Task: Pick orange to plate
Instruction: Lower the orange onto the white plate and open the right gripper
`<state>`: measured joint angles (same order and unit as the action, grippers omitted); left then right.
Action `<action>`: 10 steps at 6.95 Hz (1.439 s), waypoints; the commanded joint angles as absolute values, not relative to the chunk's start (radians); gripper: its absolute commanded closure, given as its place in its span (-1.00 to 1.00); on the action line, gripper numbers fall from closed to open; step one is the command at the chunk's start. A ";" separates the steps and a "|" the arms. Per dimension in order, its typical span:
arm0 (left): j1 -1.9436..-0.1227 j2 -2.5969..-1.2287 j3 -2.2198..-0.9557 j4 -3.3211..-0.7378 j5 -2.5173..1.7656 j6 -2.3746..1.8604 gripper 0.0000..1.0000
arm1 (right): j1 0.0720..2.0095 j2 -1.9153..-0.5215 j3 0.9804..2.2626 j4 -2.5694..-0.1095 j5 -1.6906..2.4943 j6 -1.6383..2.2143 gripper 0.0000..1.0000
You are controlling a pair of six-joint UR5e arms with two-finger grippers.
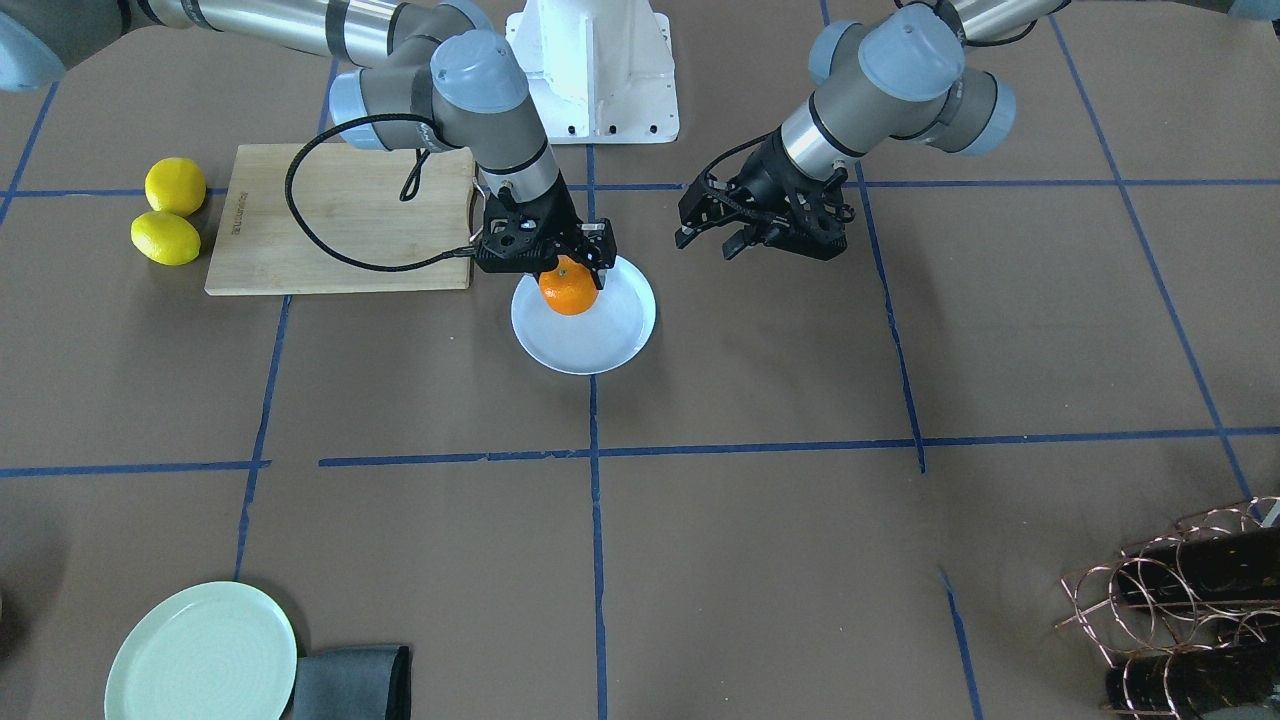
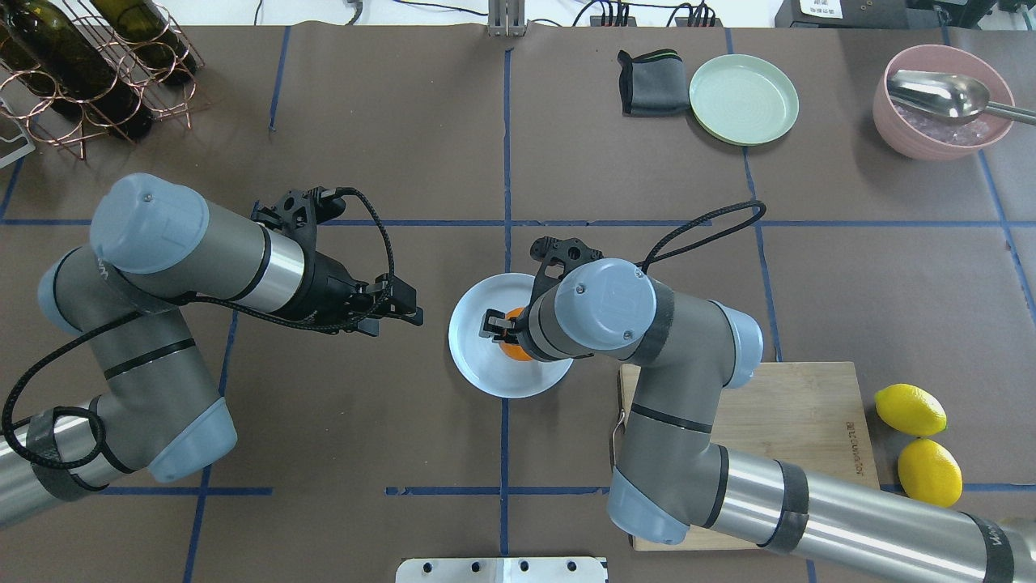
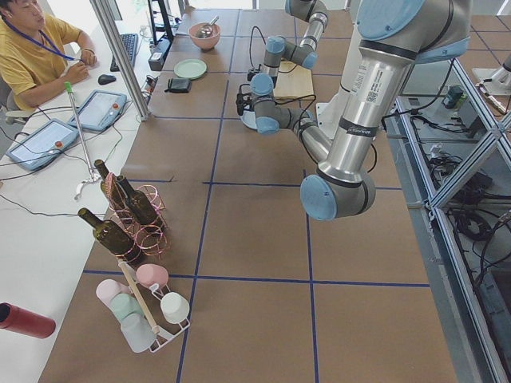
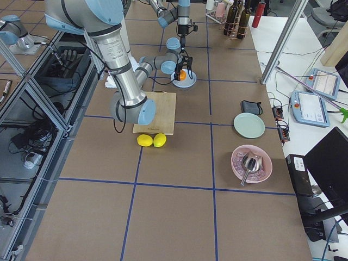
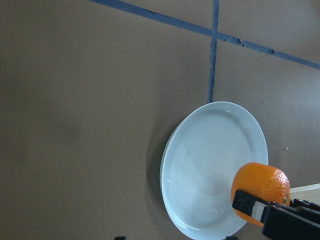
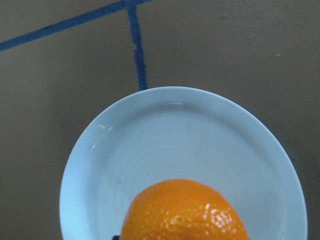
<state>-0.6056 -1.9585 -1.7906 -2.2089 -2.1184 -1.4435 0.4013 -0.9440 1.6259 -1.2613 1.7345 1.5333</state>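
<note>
Overhead exterior view, from the left: a copper wire rack (image 2: 89, 97) with dark bottles (image 2: 48, 61) sits in the far left corner of the brown surface (image 2: 324, 502). The left claw (image 2: 401, 317) hangs over bare surface to the left of the plate (image 2: 477, 364), its fingers spread and holding nothing, clear of the plate's rim. The pale bluish-white plate lies at the middle, on a blue tape line. The orange (image 1: 568, 290) is over the plate, near the middle of its well. The right claw (image 1: 572, 268) comes down on it from above and is clenched on the fruit, one black finger on each side, as the front-facing view shows. Whether the orange rests on the plate or is held just above it cannot be told. Right of the plate, on the near side, lies a wooden cutting board (image 2: 809, 405), with two yellow lemons (image 2: 910, 409) just beside its right edge. Along the far right sit a folded dark cloth (image 2: 647, 81), a pale green plate (image 2: 743, 99) just beside it, and a pink bowl (image 2: 931, 138) with a metal scoop (image 2: 939, 93) in it.
</note>
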 commanded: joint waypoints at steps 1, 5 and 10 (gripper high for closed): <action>-0.604 -1.957 -1.787 -2.210 -2.118 -1.443 -0.46 | 0.400 -0.933 1.603 -1.278 1.706 1.531 1.00; -0.604 -1.957 -1.787 -2.210 -2.118 -1.443 -0.46 | 0.400 -0.885 1.531 -1.276 1.706 1.523 0.89; -0.612 -1.945 -1.795 -2.209 -2.118 -1.439 -0.46 | 0.414 -0.926 1.700 -1.354 1.692 1.517 -1.00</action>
